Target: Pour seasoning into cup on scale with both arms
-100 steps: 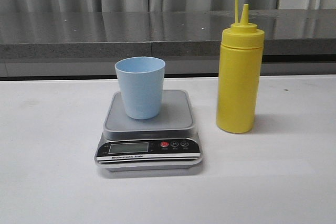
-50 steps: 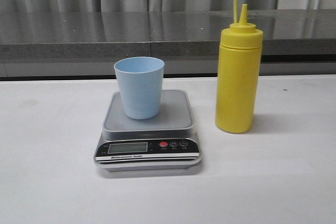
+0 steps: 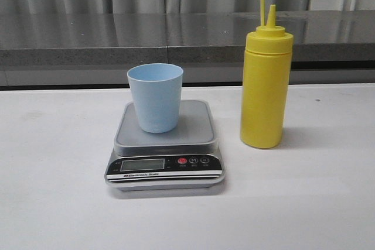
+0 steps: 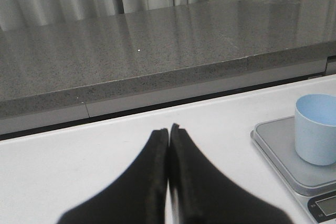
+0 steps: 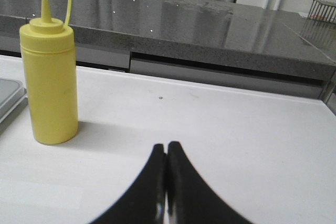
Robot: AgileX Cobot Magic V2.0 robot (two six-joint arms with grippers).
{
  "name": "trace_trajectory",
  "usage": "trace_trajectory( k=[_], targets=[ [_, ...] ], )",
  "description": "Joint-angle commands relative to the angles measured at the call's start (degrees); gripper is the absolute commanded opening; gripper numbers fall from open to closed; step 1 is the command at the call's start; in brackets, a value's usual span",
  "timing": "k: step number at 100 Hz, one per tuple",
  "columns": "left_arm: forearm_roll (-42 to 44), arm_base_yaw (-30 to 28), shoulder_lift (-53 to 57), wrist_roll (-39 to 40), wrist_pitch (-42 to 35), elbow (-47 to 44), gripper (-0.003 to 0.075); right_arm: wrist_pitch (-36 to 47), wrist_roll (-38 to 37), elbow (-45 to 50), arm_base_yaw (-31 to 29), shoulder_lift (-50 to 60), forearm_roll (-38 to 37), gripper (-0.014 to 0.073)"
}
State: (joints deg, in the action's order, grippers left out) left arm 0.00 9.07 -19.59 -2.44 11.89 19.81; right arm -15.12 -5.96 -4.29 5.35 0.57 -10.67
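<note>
A pale blue cup (image 3: 155,97) stands upright on the platform of the silver-grey scale (image 3: 166,147) at the table's middle. To its right the tall yellow seasoning bottle (image 3: 266,83) stands on the white table, nozzle up with its thin cap stalk beside it. Neither arm shows in the front view. In the left wrist view my left gripper (image 4: 169,130) is shut and empty, with the cup (image 4: 316,128) and scale (image 4: 278,148) off to one side. In the right wrist view my right gripper (image 5: 166,147) is shut and empty, well apart from the bottle (image 5: 49,84).
A grey stone ledge (image 3: 117,39) runs along the back of the white table (image 3: 304,203), with curtains behind it. A wire basket corner (image 5: 323,10) sits on the ledge far off in the right wrist view.
The whole front view has shifted very slightly left between the earliest frame and now; cup, scale and bottle keep their places relative to each other.
</note>
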Motion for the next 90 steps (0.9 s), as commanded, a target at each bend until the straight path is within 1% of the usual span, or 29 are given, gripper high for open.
trace_trajectory(
  k=[1,11,21,33,90],
  targets=[
    [0.0,-0.1,-0.4,0.2,-5.0,1.5,-0.0018,7.0,0.7,0.1,-1.0,1.0,-0.4,-0.0120],
    [0.0,-0.1,-0.4,0.2,-5.0,1.5,-0.0018,10.3,0.7,2.4,-1.0,1.0,-0.4,-0.0120],
    [0.0,-0.1,-0.4,0.2,-5.0,1.5,-0.0018,11.8,0.7,4.4,-1.0,1.0,-0.3,-0.0120],
    [0.0,-0.1,-0.4,0.2,-5.0,1.5,-0.0018,12.2,0.7,5.9,-1.0,1.0,0.1,-0.0120],
    [0.0,-0.1,-0.4,0.2,-5.0,1.5,-0.0018,12.7,0.7,5.9,-1.0,1.0,0.1,-0.0120]
  ],
)
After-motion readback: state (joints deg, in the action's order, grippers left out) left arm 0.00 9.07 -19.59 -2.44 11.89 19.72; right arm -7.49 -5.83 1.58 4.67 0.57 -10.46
